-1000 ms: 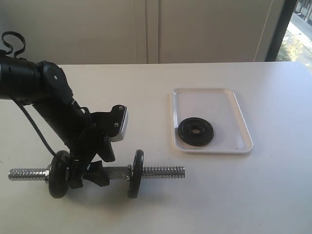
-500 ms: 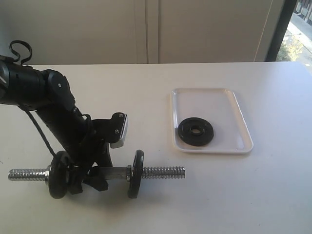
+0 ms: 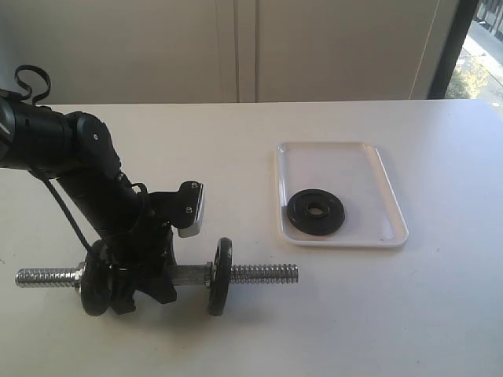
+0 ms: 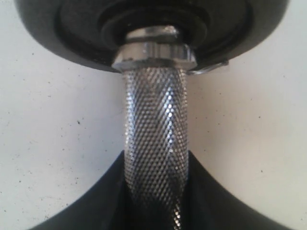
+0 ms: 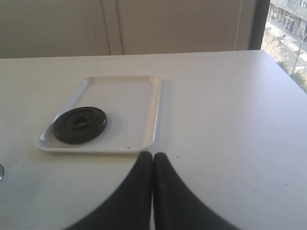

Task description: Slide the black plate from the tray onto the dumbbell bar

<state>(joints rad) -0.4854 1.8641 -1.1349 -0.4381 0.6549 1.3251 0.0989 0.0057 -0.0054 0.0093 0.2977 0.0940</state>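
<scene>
Plate (image 3: pixel 315 210) is black, tray (image 3: pixel 391 196) white, dumbbell bar (image 4: pixel 156 129) cross-hatched silver

The table (image 3: pixel 338 322) is a plain white matt top that runs back to a pale wall; the wrist views show a few tiny dark specks on it. Two things lie directly on it. The tray (image 3: pixel 338 169), white and shallow, sits flat on the right half, its long sides running away from the near edge; the dumbbell bar (image 3: pixel 259 273) lies crosswise at the near left, resting on the rims of its two black discs (image 3: pixel 219 276); its right threaded end stops near the tray's closest corner, with bare table between them.
</scene>
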